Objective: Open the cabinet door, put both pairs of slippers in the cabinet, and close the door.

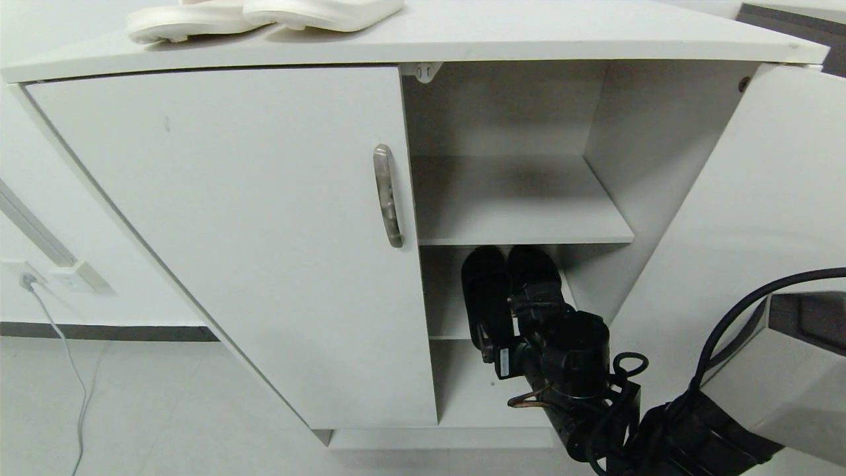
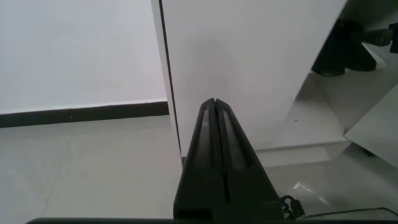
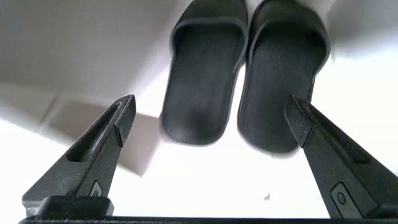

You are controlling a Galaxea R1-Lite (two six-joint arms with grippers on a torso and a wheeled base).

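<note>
A white cabinet (image 1: pixel 264 264) stands with its left door (image 1: pixel 251 231) closed, a metal handle (image 1: pixel 388 196) at that door's right edge, and its right door (image 1: pixel 747 218) swung wide open. Inside the open right half, a pair of black slippers (image 1: pixel 489 291) lies side by side, soles down, on the lower shelf (image 1: pixel 446 324), under the bare upper shelf (image 1: pixel 515 205).

The right arm reaches into this lower space. The right pincer (image 3: pixel 211 102) is spread wide and holds nothing. The black slippers (image 3: pixel 242 74) sit just beyond its fingertips (image 3: pixel 124 109), lined up with the gap between them but apart from both.

A pair of white slippers (image 1: pixel 264 16) rests on the cabinet top (image 1: pixel 529 33), at the far left, well apart from either arm. This pair is not yet inside.

The left pincer (image 2: pixel 214 102) is pressed shut with nothing in it, low down near the closed left door.

The slippers look like moulded foam. They are probably light, soft and bendy, with little risk of damage. The sensible hold is likely across the two touching inner edges, so both lift together, or on the raised strap bands. The smooth foam may slip or fold in a loose hold.
</note>
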